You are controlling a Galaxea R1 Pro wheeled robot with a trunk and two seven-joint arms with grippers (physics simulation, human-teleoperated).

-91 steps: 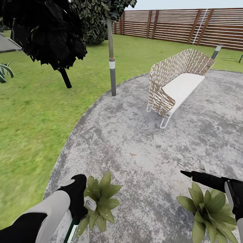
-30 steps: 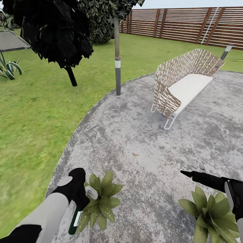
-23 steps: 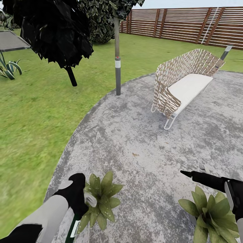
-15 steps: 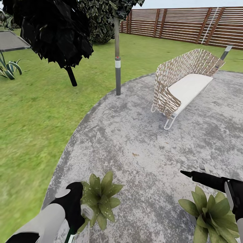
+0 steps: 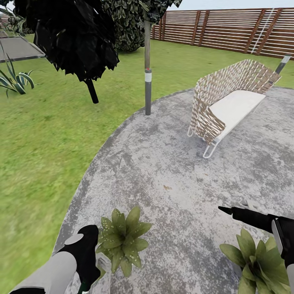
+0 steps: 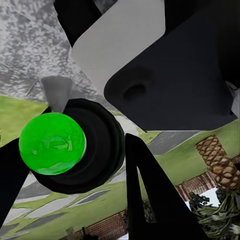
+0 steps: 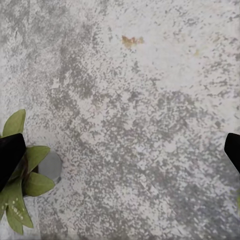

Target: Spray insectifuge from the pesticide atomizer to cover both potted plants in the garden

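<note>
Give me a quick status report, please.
Left gripper shut on pesticide atomizer, beside left potted plant. Right gripper open over paving. Nothing in the way.

A round grey paved patch [image 5: 171, 163] fills the middle. A woven wicker bench [image 5: 228, 100] stands at two o'clock, a slim post [image 5: 148, 77] at twelve, a dark tree [image 5: 77, 36] at eleven, a slatted fence [image 5: 228, 28] behind, and grass [image 5: 41, 134] at nine.

Mottled grey paving [image 7: 150, 125], potted plant [image 7: 22, 187], black fingers [image 7: 9, 157] apart
</note>
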